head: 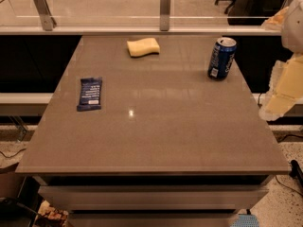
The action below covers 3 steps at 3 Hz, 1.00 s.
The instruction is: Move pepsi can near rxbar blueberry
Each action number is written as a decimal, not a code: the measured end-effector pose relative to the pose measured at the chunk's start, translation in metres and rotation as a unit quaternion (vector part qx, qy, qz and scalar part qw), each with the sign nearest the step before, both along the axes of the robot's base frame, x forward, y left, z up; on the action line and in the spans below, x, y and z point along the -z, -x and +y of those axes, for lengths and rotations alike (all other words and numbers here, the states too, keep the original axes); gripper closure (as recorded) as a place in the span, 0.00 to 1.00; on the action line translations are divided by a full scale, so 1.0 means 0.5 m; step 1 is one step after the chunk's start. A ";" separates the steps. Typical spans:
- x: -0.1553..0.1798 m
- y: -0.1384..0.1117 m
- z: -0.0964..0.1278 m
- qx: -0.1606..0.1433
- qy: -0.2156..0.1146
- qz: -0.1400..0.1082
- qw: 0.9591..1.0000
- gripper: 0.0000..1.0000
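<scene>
The gripper (278, 100), fully open, is hanging beyond the table's (156, 141) right edge, with the upright can (221, 58) standing just to its left and the bar (90, 93) lying well apart, far left.

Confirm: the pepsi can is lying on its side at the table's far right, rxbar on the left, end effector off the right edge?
Wrong: the camera view shows the pepsi can standing upright there. The rxbar is on the left, the end effector off the right edge.
</scene>
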<state>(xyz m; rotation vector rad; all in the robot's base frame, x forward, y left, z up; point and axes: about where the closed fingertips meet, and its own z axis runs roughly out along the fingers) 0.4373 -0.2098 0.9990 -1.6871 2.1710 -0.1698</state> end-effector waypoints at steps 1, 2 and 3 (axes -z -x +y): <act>0.000 0.000 0.000 0.000 0.000 0.000 1.000 0.00; -0.011 -0.008 -0.005 0.009 -0.010 -0.011 1.000 0.00; -0.028 -0.033 -0.024 0.038 -0.048 -0.039 0.997 0.00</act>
